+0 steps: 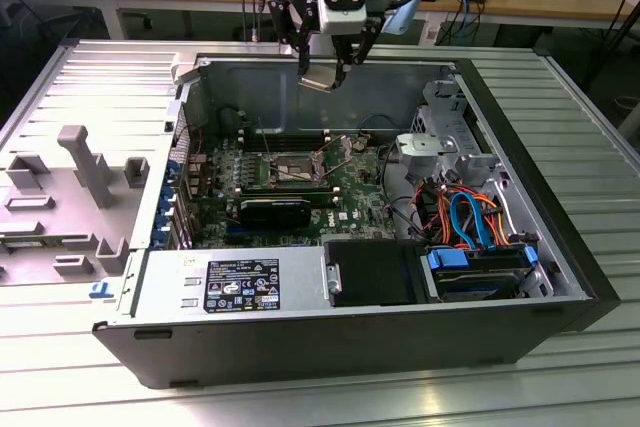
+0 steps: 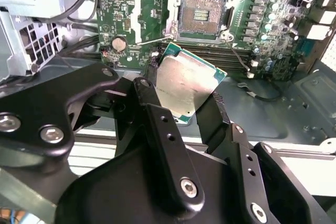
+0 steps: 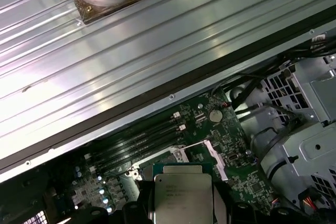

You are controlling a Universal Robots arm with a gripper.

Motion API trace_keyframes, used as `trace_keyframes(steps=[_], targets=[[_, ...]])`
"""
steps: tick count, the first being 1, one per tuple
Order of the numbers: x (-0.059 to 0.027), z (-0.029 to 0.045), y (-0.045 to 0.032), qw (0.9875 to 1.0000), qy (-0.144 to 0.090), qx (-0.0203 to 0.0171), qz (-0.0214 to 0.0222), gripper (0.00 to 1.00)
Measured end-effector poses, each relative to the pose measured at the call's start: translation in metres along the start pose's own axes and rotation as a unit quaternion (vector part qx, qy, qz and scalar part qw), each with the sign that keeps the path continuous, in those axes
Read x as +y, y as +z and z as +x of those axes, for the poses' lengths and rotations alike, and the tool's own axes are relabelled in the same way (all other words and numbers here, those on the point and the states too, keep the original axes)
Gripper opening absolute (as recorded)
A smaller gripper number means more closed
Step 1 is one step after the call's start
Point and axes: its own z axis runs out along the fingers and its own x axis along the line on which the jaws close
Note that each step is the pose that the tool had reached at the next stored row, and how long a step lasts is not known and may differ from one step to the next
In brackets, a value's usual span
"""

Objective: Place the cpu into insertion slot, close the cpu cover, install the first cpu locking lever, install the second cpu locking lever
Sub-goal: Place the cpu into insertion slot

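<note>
The end effector [image 1: 322, 75] gripped the cpu [image 2: 186, 85] between its fingers, high over the computer case [image 1: 330, 332], apart from the uncovered insertion slot [image 2: 202, 17].

Bright overhead light, streaky glare on the ribbed table [image 3: 131, 61], shadowed computer case [image 1: 300, 347] interior.

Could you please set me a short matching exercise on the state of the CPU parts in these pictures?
Things:
1. cpu
2. insertion slot
3. cpu cover

States:
A. swung open beside the slot
B. held in the gripper, above the green board
C. uncovered and empty

Pairs: 1-B, 2-C, 3-A
</note>
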Motion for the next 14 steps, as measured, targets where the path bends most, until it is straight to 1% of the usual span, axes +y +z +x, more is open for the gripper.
trace_keyframes(steps=[7, 14], targets=[[-0.0001, 0.0000, 0.0003, 0.9996, 0.027, -0.0024, -0.0005, 0.54], [-0.0001, 0.0000, 0.0003, 0.9996, 0.028, -0.0024, -0.0005, 0.54]])
